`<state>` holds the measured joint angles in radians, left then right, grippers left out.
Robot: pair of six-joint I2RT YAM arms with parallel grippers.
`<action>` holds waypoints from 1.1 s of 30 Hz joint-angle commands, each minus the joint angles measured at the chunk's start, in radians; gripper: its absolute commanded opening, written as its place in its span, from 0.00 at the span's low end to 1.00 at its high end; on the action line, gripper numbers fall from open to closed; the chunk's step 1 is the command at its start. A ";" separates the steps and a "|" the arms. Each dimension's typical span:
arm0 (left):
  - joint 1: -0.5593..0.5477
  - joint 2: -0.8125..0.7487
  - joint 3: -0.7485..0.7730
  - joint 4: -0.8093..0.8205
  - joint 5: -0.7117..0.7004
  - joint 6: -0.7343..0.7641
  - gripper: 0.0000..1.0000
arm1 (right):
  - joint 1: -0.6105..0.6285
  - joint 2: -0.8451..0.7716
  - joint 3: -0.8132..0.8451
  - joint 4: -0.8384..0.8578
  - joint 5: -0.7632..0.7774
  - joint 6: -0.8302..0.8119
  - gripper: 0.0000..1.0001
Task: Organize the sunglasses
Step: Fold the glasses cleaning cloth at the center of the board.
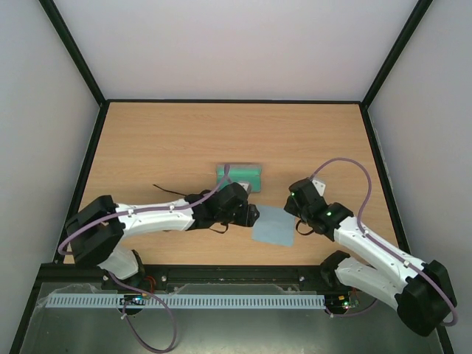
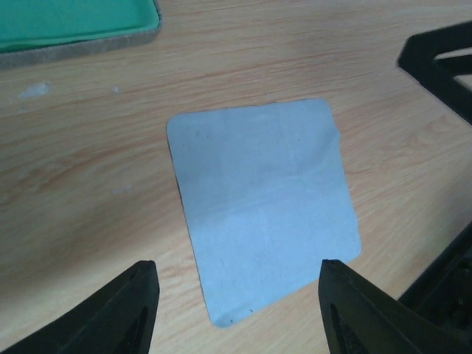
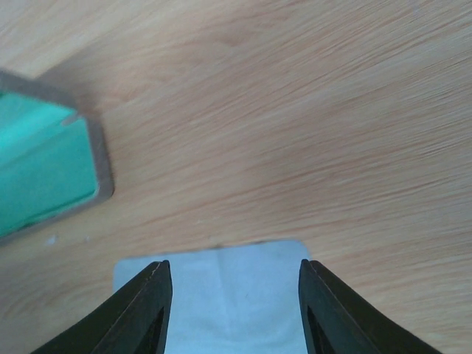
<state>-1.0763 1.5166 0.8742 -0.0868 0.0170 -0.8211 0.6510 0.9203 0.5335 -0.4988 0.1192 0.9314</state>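
The sunglasses are mostly hidden under my left arm; a thin dark temple arm (image 1: pixel 168 191) sticks out behind it, and a dark loop (image 1: pixel 217 228) shows at its near side. My left gripper (image 1: pixel 253 215) is open and empty, its jaws wide apart over the near edge of the light blue cloth (image 2: pixel 262 203) in the left wrist view (image 2: pixel 236 269). My right gripper (image 1: pixel 293 200) is open and empty over the cloth's other edge (image 3: pixel 232 295), as the right wrist view (image 3: pixel 231 265) shows. The sunglasses do not show in either wrist view.
The grey case (image 1: pixel 240 175) lies open with its green lining up, just beyond the cloth (image 1: pixel 274 225). It also shows in the left wrist view (image 2: pixel 74 26) and the right wrist view (image 3: pixel 44 166). The right gripper's dark body (image 2: pixel 442 63) faces my left gripper across the cloth.
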 commanded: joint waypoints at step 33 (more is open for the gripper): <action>0.082 0.288 0.160 0.076 -0.035 0.213 0.36 | -0.166 0.186 -0.115 0.183 -0.106 -0.091 0.22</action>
<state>-1.0027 1.7851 1.0054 -0.0204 0.0017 -0.6334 0.4900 1.0889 0.4316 -0.3428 0.0013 0.8524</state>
